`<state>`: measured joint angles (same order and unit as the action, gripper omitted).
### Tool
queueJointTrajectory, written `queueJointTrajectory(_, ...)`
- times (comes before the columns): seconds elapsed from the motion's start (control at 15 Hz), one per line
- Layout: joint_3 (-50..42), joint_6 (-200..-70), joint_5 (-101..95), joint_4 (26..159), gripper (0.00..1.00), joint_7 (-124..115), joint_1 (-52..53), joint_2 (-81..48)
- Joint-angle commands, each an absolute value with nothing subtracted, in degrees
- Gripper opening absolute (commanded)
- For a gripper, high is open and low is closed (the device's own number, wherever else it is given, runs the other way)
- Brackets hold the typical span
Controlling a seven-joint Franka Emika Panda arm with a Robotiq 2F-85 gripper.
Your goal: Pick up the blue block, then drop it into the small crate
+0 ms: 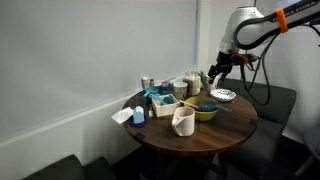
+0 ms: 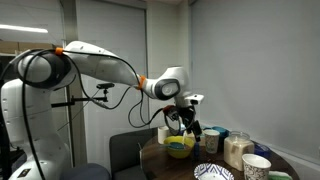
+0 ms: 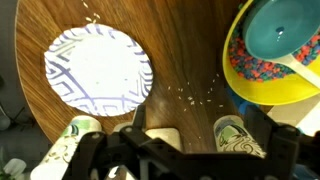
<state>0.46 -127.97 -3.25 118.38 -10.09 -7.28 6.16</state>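
Observation:
In an exterior view a small blue block (image 1: pixel 139 116) lies near the table's left edge, beside a white object. A small crate (image 1: pixel 165 103) stands behind it with blue things at its side. My gripper (image 1: pixel 213 76) hangs over the far right of the table, well away from both. In the wrist view the gripper (image 3: pixel 190 135) is open and empty, with bare wood between its fingers. The block does not show there, and only part of the crate does. In an exterior view the gripper (image 2: pixel 190 125) hovers well above the table behind the bowl.
A patterned plate (image 3: pixel 98 68) and a yellow bowl (image 3: pixel 262 82) holding a teal scoop lie below the gripper. Patterned cups (image 3: pixel 236 135) stand near the fingers. A white pitcher (image 1: pixel 183 121) stands at the table's front. Several cups (image 2: pixel 238 148) stand at the edge.

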Motion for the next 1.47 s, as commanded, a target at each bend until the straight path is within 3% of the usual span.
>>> queueJointTrajectory(0.0, -0.74, -127.55, -3.99, 115.63, 1.00, -9.28, -5.49, 3.63)
queueJointTrajectory(0.47, -1.13, -127.54, -3.70, 113.81, 1.00, -9.96, -5.04, 1.43)
queueJointTrajectory(1.07, -1.16, -125.37, -8.91, 98.55, 1.00, -21.35, -1.49, -12.30)
queueJointTrajectory(1.13, -1.41, -127.73, -7.15, 103.43, 1.00, -19.64, -1.85, -9.11)
queueJointTrajectory(1.4, -1.63, -126.93, -7.11, 100.04, 1.00, -19.72, -1.28, -11.96)
